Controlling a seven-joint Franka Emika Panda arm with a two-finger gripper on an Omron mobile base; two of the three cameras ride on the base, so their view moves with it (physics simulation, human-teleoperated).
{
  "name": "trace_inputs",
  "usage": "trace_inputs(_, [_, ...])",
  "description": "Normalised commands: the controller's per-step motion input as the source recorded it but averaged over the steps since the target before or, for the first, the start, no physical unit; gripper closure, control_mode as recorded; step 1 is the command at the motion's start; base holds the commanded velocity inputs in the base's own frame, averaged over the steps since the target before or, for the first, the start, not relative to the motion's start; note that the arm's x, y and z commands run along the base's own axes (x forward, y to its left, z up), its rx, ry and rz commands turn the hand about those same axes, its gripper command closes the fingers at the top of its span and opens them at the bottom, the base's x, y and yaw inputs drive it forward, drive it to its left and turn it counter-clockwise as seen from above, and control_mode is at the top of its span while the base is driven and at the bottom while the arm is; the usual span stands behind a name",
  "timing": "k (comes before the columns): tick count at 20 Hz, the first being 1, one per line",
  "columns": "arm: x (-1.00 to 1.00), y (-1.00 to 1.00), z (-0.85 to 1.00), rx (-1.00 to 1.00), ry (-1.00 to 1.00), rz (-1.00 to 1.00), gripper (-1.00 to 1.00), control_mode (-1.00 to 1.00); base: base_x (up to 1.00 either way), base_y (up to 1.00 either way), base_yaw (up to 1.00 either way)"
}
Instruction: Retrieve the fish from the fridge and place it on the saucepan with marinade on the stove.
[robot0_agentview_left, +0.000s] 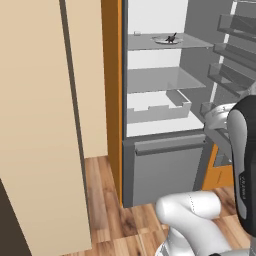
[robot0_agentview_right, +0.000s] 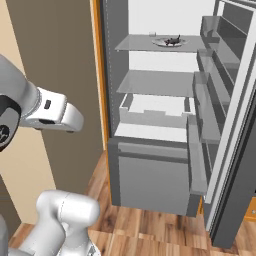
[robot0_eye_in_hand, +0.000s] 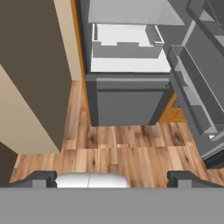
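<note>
**kitchenbot_fan:** Wood floor, tall beige cabinet on the left, and the fridge standing wide open. Where's the fish sitting?

**pan_handler:** The fish is that tiny dark thing on the pale plate, near the middle of the top shelf and toward its back edge. Below it there's a bare glass shelf, then a white bin, then the closed grey drawer. The door racks hang off to the right.

**kitchenbot_fan:** And the claw?

**pan_handler:** The gripper is spread fully with nothing in it, well apart from the fridge and pointed down at the floor and drawer. So I'd say it's at the reach-in step.

**kitchenbot_fan:** Tips for doing it well?

**pan_handler:** Raise the hand to top-shelf height first, then go straight in between the fridge's left wall and the door racks. The fish is much smaller than the plate, so I'd come from above and close on the body only, not the plate rim, or the plate could skid toward the back wall.
</note>
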Motion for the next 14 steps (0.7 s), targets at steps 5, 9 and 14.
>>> trace_inputs(5, [0.00, 0.00, 0.00, 0.00, 0.00, 0.00, -1.00, 1.00, 0.13, -0.06, -0.02])
trace_inputs(9, [0.00, 0.00, 0.00, 0.00, 0.00, 0.00, -1.00, 1.00, 0.49, -0.17, -0.03])
trace_inputs(14, [0.00, 0.00, 0.00, 0.00, 0.00, 0.00, -1.00, 1.00, 0.63, -0.18, -0.01])
